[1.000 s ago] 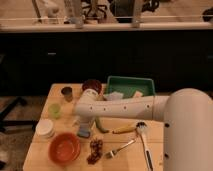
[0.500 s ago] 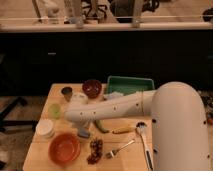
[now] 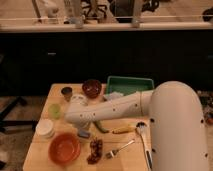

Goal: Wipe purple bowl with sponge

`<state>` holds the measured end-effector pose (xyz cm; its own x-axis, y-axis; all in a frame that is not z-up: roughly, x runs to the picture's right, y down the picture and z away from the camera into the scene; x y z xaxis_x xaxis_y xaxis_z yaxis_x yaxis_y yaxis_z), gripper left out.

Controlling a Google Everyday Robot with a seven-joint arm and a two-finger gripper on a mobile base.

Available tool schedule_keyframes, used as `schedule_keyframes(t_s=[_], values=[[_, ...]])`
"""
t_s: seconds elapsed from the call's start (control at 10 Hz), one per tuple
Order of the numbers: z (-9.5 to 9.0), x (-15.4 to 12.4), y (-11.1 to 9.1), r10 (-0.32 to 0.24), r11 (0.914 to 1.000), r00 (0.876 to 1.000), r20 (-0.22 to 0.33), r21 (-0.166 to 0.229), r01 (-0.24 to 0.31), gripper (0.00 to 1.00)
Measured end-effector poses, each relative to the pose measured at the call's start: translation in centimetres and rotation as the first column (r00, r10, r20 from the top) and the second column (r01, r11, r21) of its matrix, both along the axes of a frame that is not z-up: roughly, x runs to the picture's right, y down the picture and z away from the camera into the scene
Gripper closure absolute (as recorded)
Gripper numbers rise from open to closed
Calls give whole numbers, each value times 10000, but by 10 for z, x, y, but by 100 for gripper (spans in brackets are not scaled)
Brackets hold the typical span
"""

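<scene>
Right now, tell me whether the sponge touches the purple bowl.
Apart. Camera view: the sponge lies by the pincer near the orange bowl; the purple bowl sits beyond the arm.

My feed's dim and warm. Light falls from above onto the table [image 3: 56,95], and the band behind is near black. The arm [image 3: 125,105] glares pale, with the gripper [image 3: 80,125] shadowed beneath it, lower left.

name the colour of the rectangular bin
The bin is green, camera view; gripper by the blue-grey sponge.
</scene>
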<state>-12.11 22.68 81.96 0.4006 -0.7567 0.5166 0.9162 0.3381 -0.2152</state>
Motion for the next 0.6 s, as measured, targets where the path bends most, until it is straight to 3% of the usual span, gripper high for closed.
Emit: schedule_keyframes(t_s=[0.4, 0.6], values=[[8, 4, 4, -246, 9993, 9975, -661, 265, 265, 20], [12, 4, 6, -340, 9990, 9966, -746, 264, 361, 20]])
